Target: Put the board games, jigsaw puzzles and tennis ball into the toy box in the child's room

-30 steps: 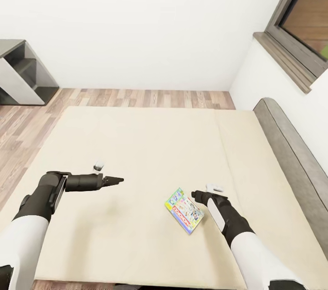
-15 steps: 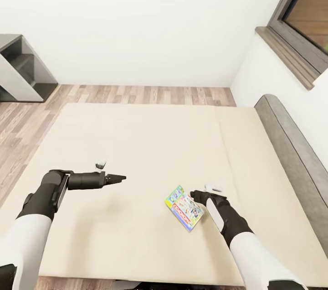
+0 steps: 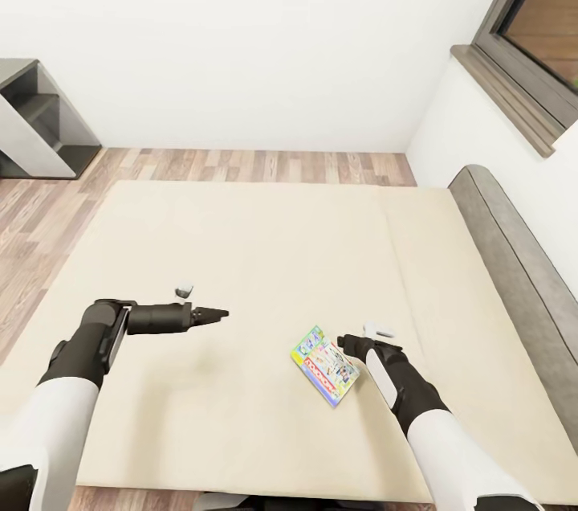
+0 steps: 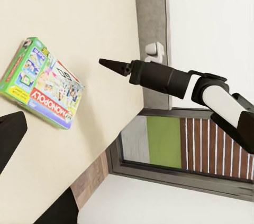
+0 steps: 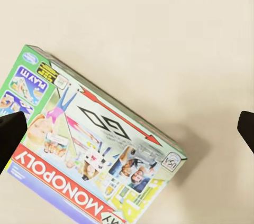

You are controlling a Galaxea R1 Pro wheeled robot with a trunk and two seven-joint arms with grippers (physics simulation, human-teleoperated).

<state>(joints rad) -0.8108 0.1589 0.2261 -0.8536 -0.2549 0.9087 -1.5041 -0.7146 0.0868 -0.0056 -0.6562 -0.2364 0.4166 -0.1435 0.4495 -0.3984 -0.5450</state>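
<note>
One board game (image 3: 325, 365), a flat box with a green edge and a red MONOPOLY band, lies flat on the beige bed (image 3: 241, 254). My right gripper (image 3: 343, 343) hovers over the box's right edge. In the right wrist view its black fingers (image 5: 10, 134) stand wide apart on either side of the board game (image 5: 90, 155), so it is open and empty. My left gripper (image 3: 223, 313) hangs over bare mattress to the left of the box, open with nothing held. The left wrist view shows the board game (image 4: 45, 84) and the right gripper (image 4: 106, 64) above it.
A grey headboard (image 3: 514, 254) runs along the bed's right side under a grey-framed window (image 3: 530, 37). A dark grey side unit with a white panel (image 3: 32, 125) stands at the far left on the wood-plank floor (image 3: 257, 165). White wall lies beyond the bed.
The view shifted slightly one second ago. My left gripper has edged a little to the right towards the board game. The right gripper and the box have stayed put.
</note>
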